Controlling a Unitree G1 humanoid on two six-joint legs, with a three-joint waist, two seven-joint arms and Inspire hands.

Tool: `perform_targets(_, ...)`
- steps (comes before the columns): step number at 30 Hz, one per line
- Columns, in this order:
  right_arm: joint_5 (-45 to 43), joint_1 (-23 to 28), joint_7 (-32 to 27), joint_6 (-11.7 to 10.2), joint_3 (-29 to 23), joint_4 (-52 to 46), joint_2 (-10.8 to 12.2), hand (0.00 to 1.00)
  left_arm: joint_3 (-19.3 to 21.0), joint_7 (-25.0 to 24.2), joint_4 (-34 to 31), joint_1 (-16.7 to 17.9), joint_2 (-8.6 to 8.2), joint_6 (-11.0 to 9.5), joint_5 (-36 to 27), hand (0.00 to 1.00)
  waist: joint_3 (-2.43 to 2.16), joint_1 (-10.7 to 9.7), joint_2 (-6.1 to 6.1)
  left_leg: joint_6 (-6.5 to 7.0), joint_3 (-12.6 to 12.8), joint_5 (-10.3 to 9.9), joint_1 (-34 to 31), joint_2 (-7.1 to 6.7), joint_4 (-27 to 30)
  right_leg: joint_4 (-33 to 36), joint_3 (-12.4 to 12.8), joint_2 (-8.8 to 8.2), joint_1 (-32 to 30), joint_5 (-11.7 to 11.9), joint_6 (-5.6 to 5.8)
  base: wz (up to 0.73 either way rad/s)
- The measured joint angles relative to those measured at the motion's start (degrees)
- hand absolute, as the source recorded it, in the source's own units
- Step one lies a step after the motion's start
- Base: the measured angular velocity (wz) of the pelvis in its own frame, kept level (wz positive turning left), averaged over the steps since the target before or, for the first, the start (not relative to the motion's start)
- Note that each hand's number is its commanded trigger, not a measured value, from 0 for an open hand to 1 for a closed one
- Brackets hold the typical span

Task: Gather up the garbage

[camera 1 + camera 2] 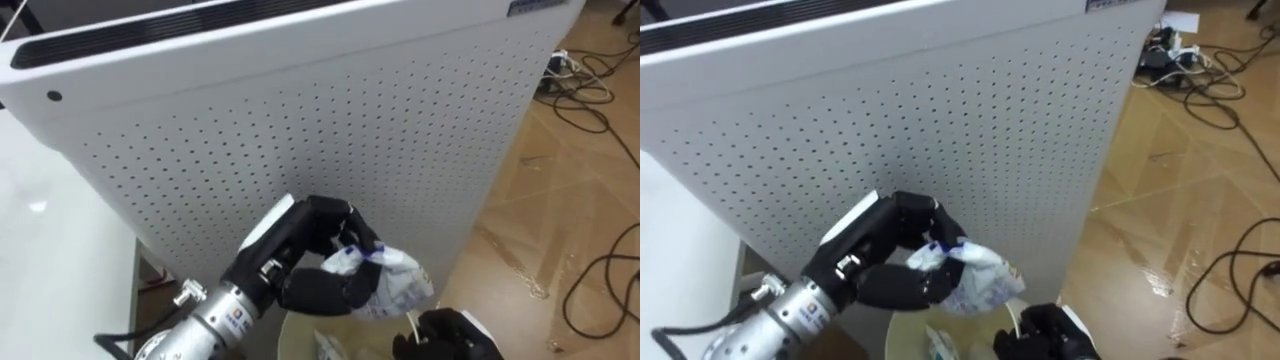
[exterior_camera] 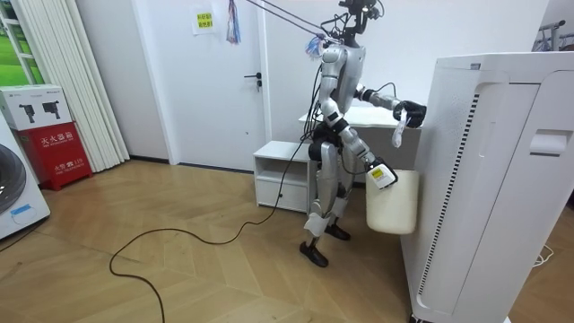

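— What has the left hand [image 1: 318, 250] got?

— Its dark fingers and thumb are clamped round a crumpled white wrapper [image 1: 395, 285] with some blue print on it. The wad bulges out on the side away from the wrist, and the hand holds it up in the air, close in front of the white perforated unit [image 1: 300, 130].

— Is the wrapper over anything?

— Right under it is the cream waste bin [image 1: 300, 338]. You can see its rim along the bottom edge, with some pale scrap lying inside. The wrapper hangs just above that opening and hasn't gone in.

— And the right hand [image 1: 455, 338]?

— It's low down at the bin's rim, on the side nearer the wooden floor [image 1: 560, 220]. I can't tell how it grips. From across the room the bin hangs clear of the floor beside the robot's thigh, below that arm.

— Where is the robot standing?

— Upright on both feet, facing the flat side of the tall unit, with a small white cabinet [image 2: 280, 175] behind its legs. Dark cables [image 1: 600, 290] loop over the floor past the unit's far corner.
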Motion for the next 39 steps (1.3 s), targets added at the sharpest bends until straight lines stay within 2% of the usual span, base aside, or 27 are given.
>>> perform_targets(4,-0.01,-0.16,0.03,-0.09,-0.58,0.0,-0.18,1.0,-0.02,-0.73,2.63,1.1,-0.35,-0.02,0.66,1.0,0.2,0.17,-0.41,0.03,0.1,0.02,-0.93,-0.06,-0.04,0.19,-0.47,-0.25,-0.97,-0.04,-0.05,0.01)
perform_targets(13,0.0,-0.17,0.06,-1.31,-1.35,0.56,-0.12,1.0,-0.06,-1.84,9.1,2.52,-1.15,-0.02,1.19,1.0,0.15,0.2,-0.59,0.03,0.47,0.02,-0.85,0.11,0.37,0.01,-1.47,-0.3,-0.25,-0.04,-0.06,0.03)
perform_targets(14,0.0,-0.17,0.07,-1.33,-1.35,0.64,-0.11,1.0,-0.06,-2.34,9.52,2.64,-1.26,-0.02,1.2,0.74,0.15,0.17,-0.59,0.03,0.63,0.02,-0.93,0.17,0.55,0.11,-1.47,-0.3,-0.26,-0.03,-0.06,0.0)
perform_targets(15,0.0,-0.17,0.07,-1.33,-1.38,0.64,-0.12,1.0,-0.06,-2.52,9.66,2.72,-1.3,-0.01,1.2,0.55,0.15,0.16,-0.59,0.03,0.67,0.02,-0.96,0.18,0.63,0.18,-1.46,-0.3,-0.31,-0.03,-0.07,0.0)
perform_targets(16,0.0,-0.17,0.07,-1.33,-1.41,0.64,-0.16,1.0,-0.06,-2.93,9.83,2.91,-1.42,-0.01,1.24,0.0,0.15,0.15,-0.59,0.04,0.77,0.02,-1.04,0.19,0.82,0.35,-1.44,-0.34,-0.4,-0.03,-0.07,0.0)
perform_targets(29,-0.01,-0.15,0.8,-1.33,-1.46,0.64,-0.18,1.0,-0.05,-6.42,10.26,3.01,-2.0,0.03,1.78,0.0,0.05,0.16,-0.61,0.08,1.08,0.04,-1.01,0.24,1.08,0.94,-1.37,-0.44,-0.66,-0.19,-0.25,0.0)
perform_targets(39,-0.03,0.05,0.96,-1.32,-1.46,0.65,-0.22,1.0,0.01,-8.74,10.28,3.11,-2.55,0.06,2.77,0.0,-0.31,0.33,-0.95,0.08,1.26,0.05,-0.7,0.25,1.36,1.24,-0.79,-0.37,-0.53,-0.22,-0.26,0.0)
